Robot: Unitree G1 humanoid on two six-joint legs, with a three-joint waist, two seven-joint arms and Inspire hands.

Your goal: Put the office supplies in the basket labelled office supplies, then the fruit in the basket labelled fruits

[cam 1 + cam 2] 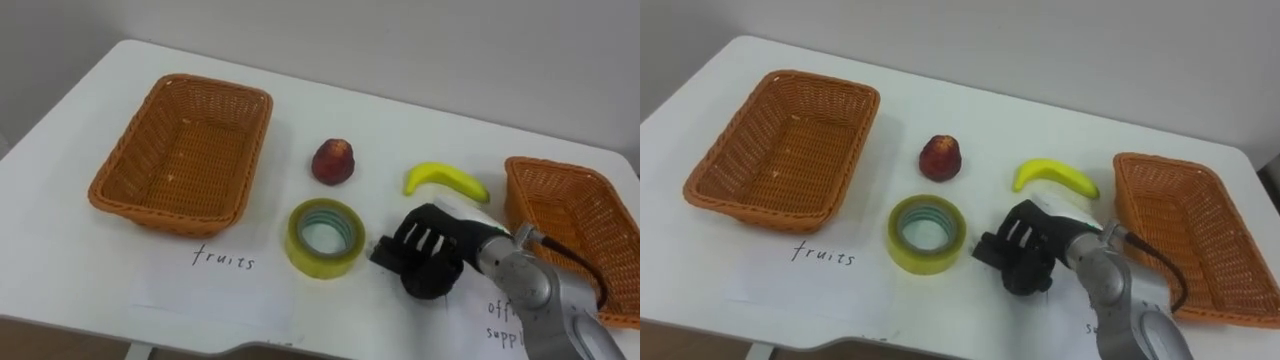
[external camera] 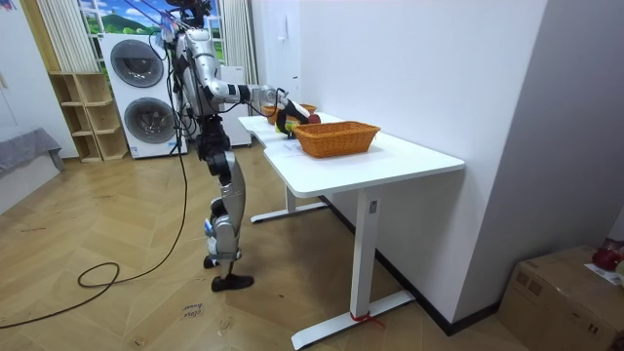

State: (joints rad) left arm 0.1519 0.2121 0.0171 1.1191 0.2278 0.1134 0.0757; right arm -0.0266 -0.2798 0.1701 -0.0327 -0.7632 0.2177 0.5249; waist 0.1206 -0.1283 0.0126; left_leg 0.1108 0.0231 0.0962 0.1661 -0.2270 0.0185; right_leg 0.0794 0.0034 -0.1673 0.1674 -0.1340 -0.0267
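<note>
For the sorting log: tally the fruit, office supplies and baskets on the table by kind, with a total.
Fruit: 2 (red fruit, banana)
Office supplies: 2 (tape roll, black item in the right hand)
Baskets: 2 (left basket, right basket)
Total: 6
Anything under the right hand is hidden.

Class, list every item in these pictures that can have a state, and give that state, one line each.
fruits basket: empty, upright on the table.
right basket: nothing seen inside.
red fruit: on the table, unsorted.
banana: on the table, unsorted.
tape roll: lying flat, not held.
right hand: closed, holding a black item, beside the tape roll.
</note>
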